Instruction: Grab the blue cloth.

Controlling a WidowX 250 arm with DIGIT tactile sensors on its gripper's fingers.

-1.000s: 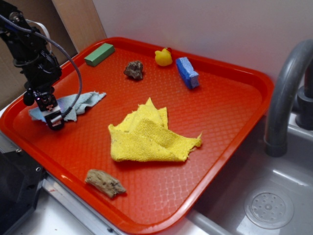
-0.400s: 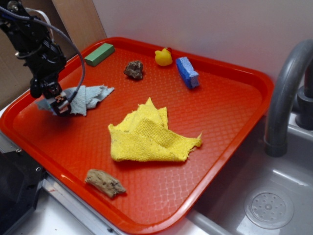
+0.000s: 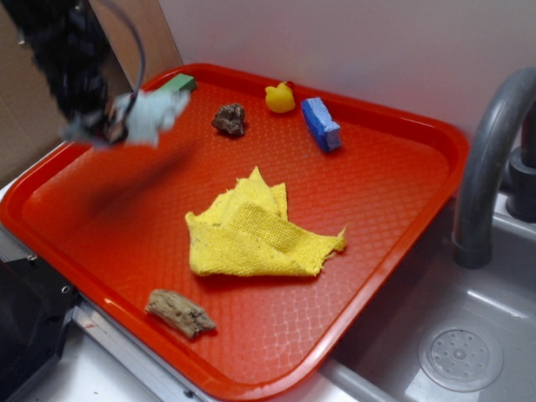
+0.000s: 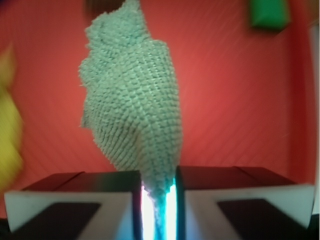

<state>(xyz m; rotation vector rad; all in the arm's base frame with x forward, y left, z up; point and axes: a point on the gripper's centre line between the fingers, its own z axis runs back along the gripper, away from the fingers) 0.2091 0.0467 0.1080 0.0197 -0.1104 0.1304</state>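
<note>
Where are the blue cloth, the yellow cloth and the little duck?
blue cloth (image 4: pixel 135 105): wrist view, middle of the hanging fabric.
yellow cloth (image 3: pixel 255 230): exterior view, centre of the folded pile.
duck (image 3: pixel 280 99): exterior view, its body.

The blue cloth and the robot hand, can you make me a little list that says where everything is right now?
gripper: shut on the blue cloth, lifted above the tray's left side
blue cloth: pinched by one end between the fingers, hanging free, off the tray
tray: red, beside a sink
yellow cloth: crumpled in the tray's middle
green block: far left corner
yellow duck: far edge, next to the blue sponge
dark rock: left of the duck
brown chunk: near edge
</note>
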